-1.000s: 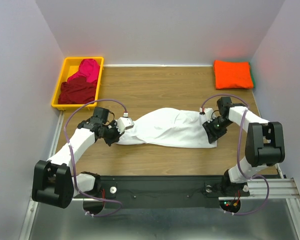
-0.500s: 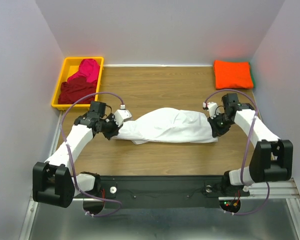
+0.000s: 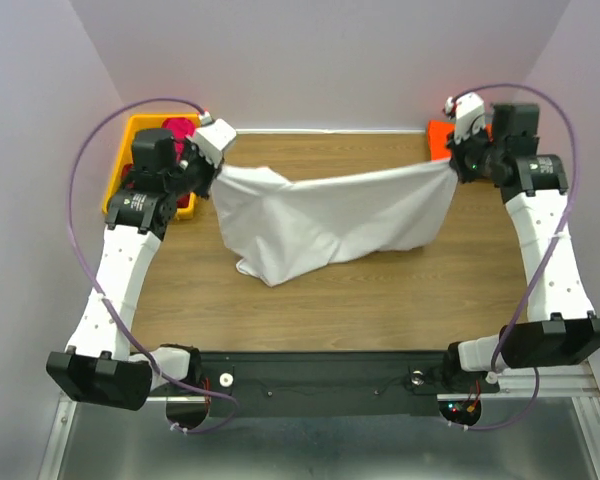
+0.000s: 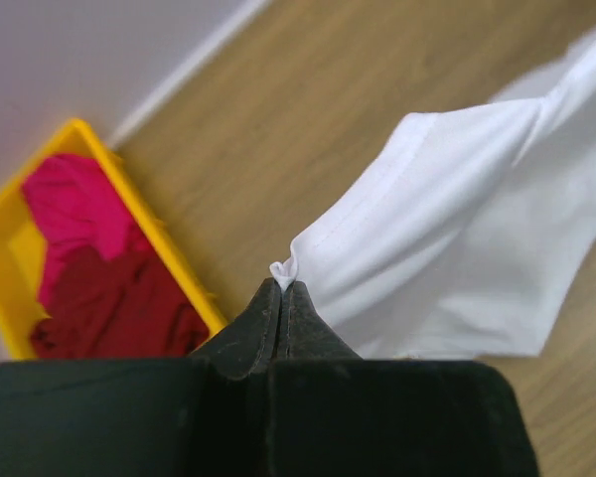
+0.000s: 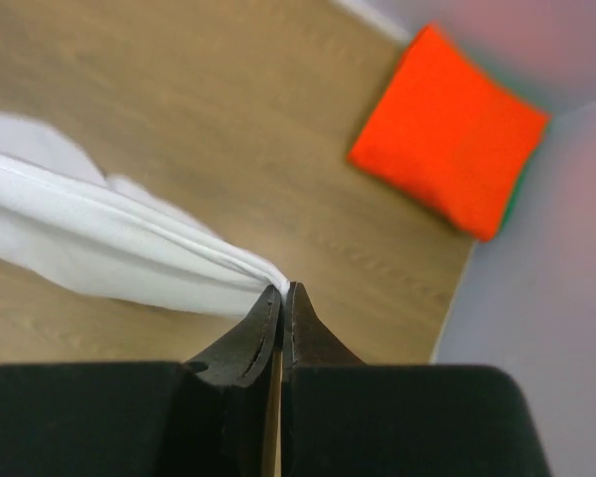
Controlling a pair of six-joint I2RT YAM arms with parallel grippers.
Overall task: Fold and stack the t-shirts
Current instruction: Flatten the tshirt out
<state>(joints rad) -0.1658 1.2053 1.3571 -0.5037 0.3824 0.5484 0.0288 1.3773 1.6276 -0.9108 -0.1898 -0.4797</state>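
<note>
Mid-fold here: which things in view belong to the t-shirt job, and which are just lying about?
Part of the job:
- white t-shirt, stretched between the left claw and right claw, both shut on it
- folded orange t-shirt
- magenta t-shirt and dark red t-shirt, in the bin

Just lying about:
- yellow bin
- wooden table

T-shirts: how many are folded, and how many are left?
Done: the orange t-shirt lies folded in the far right corner. In hand: the left end effector and the right end effector each pinch an edge of the white t-shirt, stretched between them. Left: the dark red t-shirt and the magenta t-shirt lie crumpled in the yellow bin.
</note>
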